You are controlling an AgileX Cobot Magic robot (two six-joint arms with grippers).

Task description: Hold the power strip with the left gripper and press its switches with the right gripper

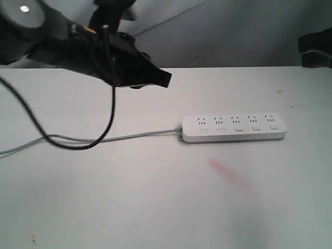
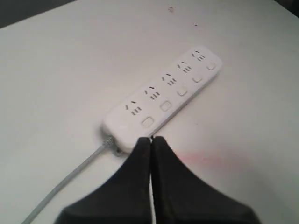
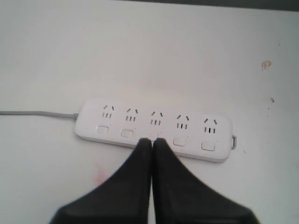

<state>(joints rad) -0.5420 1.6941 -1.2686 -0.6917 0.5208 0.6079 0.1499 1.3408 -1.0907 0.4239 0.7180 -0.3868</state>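
The white power strip (image 1: 233,128) lies flat on the table, right of the middle, and its grey cord (image 1: 129,136) runs off to the left. A row of small white switches (image 1: 238,128) runs along its near side. My left gripper (image 1: 165,78) hangs above the table, up and to the left of the strip's cord end, clear of it. In the left wrist view the left gripper (image 2: 151,139) is shut and empty, with the power strip (image 2: 163,95) beyond it. My right gripper (image 3: 152,140) is shut and empty; it hides the middle switch of the power strip (image 3: 154,128).
A black cable (image 1: 78,140) from the left arm loops down across the grey cord. A faint red smear (image 1: 228,171) marks the table in front of the strip. Part of the right arm (image 1: 315,49) shows at the far right edge.
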